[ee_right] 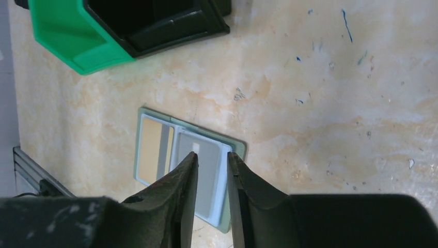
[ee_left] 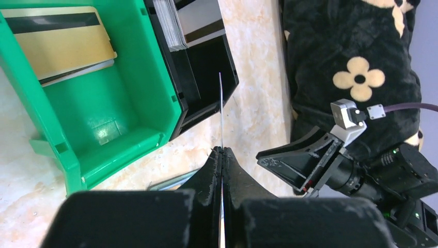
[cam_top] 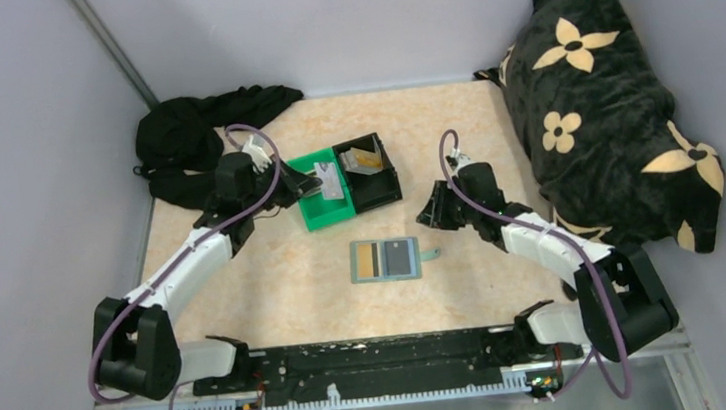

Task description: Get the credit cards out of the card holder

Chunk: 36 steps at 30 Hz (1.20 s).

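The left gripper (ee_left: 221,151) is shut tight on a thin card (ee_left: 220,103), seen from its edge. It hangs by the green bin (ee_left: 129,103) and the black bin (ee_left: 206,67). A gold card (ee_left: 57,46) lies in the green bin. From above, the wallet (cam_top: 355,263) lies open on the table, at 5 o'clock from this gripper. The right gripper (cam_top: 427,217) is a little open and holds nothing. It is near the wallet, at 1 o'clock from it. A tan card (ee_right: 151,150) and a grey card (ee_right: 212,186) sit in the wallet.

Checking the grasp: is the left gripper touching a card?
Touching. Left wrist view: the left gripper is shut on a thin card, seen edge-on.
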Available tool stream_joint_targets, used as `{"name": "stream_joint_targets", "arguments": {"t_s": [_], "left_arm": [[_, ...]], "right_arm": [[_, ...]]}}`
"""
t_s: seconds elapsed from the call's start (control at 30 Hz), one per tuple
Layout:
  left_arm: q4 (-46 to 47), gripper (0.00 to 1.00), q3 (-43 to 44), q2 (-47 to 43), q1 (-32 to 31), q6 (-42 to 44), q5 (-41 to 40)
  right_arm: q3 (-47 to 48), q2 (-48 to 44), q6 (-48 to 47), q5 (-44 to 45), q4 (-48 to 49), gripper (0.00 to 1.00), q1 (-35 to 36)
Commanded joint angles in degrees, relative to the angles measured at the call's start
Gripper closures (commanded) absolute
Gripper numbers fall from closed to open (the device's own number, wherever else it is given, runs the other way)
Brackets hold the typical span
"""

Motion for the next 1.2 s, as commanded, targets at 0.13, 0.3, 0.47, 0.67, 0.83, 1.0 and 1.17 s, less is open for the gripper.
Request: {"name": "stream_joint_targets", "arguments": {"t_s": [0.13,0.3,0.47,0.67,0.83,1.0,1.17], "left_arm": [[2.9,1.0,5.2,3.5,0.3,-0.8,2.6],[6.1,1.0,5.7,4.9,0.3,0.3,15.9],[9.2,1.0,3.4,3.0,0.3,1.1,23.2],[13.4,1.0,1.9,2.1,0.3,-0.3,29.9],[16.0,1.0,1.6,3.9,0.3,-0.8,33.9],[16.4,1.0,1.7,4.9,0.3,-1.1,35.8],[14.9,1.0,2.1,5.5,0.4,0.2,36.2]], "right_arm": [[10.2,3.1,-1.3,-7.9,4.4,0.51,-0.3],[14.6,4.4,0.5,-17.4,13.1,0.43,-0.4],[16.6,8.0,5.3,-27.5,23.4,0.4,-0.3],[17.4,11.4,8.4,-31.6,29.5,0.47,-0.3],[19.0,11.9,7.0,-31.6,27.8,0.49,0.8],[18.5,12.0,8.3,-31.9,30.4,0.49,1.2],[19.8,13.7,9.4,-32.6,31.8,0.55,1.3]]}}
